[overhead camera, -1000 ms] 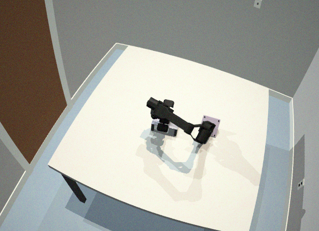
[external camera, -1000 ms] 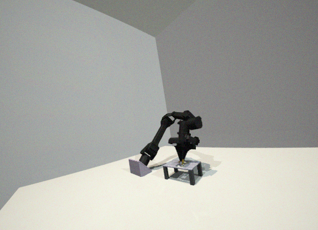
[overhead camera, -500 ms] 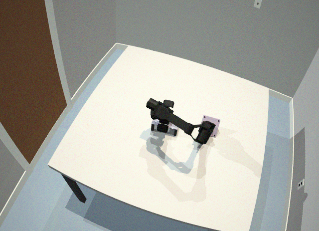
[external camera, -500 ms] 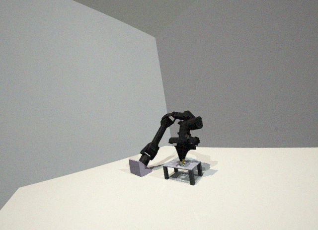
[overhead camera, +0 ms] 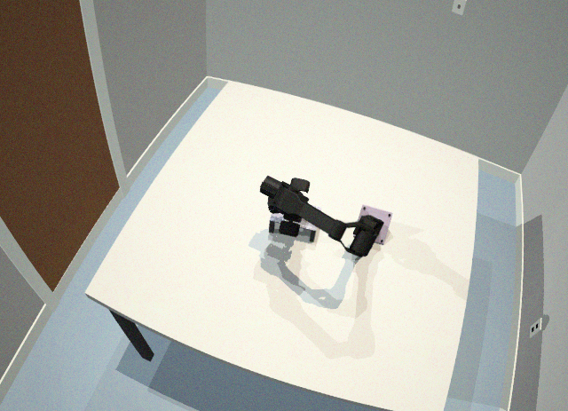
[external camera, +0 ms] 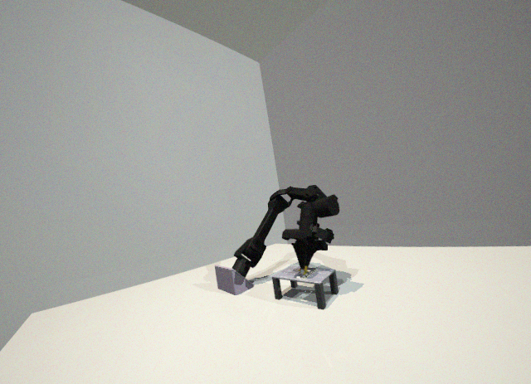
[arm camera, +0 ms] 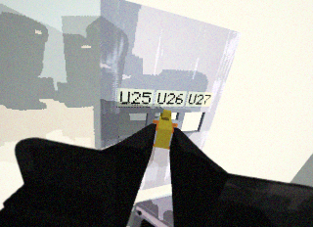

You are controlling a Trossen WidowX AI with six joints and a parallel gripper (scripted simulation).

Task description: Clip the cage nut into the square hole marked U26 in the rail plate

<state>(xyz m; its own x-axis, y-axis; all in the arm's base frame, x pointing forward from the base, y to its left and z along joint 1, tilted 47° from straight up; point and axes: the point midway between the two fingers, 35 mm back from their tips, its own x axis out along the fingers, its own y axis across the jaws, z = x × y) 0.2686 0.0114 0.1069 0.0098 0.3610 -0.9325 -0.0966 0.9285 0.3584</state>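
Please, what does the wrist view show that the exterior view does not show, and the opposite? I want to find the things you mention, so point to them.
Only wrist: the labels U25 [arm camera: 135, 98], U26 [arm camera: 170, 99] and U27 [arm camera: 199, 99], readable, and the open square hole under U27 [arm camera: 193, 121].

Only exterior: the arm's upper links, most of its purple base [external camera: 226, 280] and the rail plate's four dark legs.

Both: the gripper [external camera: 305, 267] [arm camera: 163, 130], shut on the yellow cage nut [external camera: 306, 270] [arm camera: 163, 137], and the rail plate [external camera: 284, 276] [arm camera: 166, 51].

Claw [external camera: 304, 267] [arm camera: 163, 130] and nut [external camera: 306, 270] [arm camera: 164, 131] block the U26 hole [arm camera: 174, 116].
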